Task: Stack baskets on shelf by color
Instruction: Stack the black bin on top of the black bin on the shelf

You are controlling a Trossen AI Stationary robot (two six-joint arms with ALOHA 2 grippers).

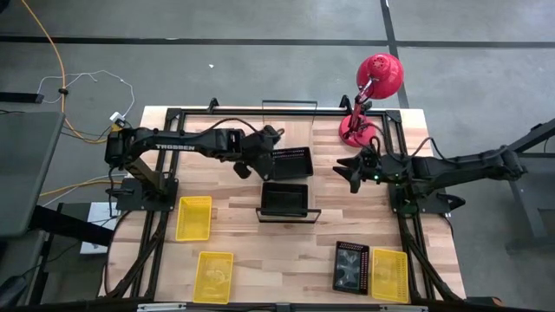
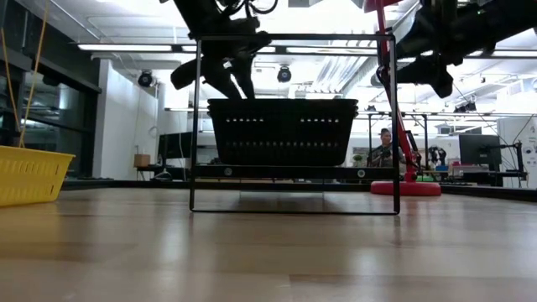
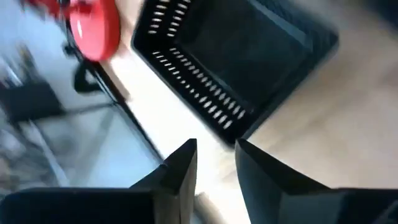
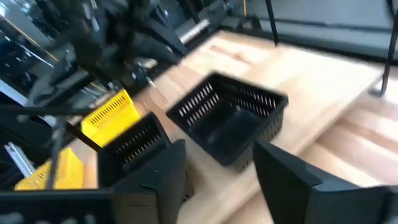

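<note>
Table edge [image 1: 260, 111], shelf [image 1: 286, 211] w/ black basket [image 1: 285, 198] midway.

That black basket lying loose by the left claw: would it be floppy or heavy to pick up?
Probably neither. The black basket looks like moulded plastic with slotted walls, so likely stiff and light. Being shallow with a flat bottom, it should slide when pushed, not tip. The nearly closed left gripper hovers near its rim.

Table [image 1: 260, 251]: pale planked wood — smooth, faint sheen
Baskets, black [image 1: 291, 162] and yellow [image 1: 194, 217]: perforated plastic
Lamp [image 1: 375, 82], upper right: glossy red
Shelf rails [image 2: 195, 126]: thin black wire — matt
</note>
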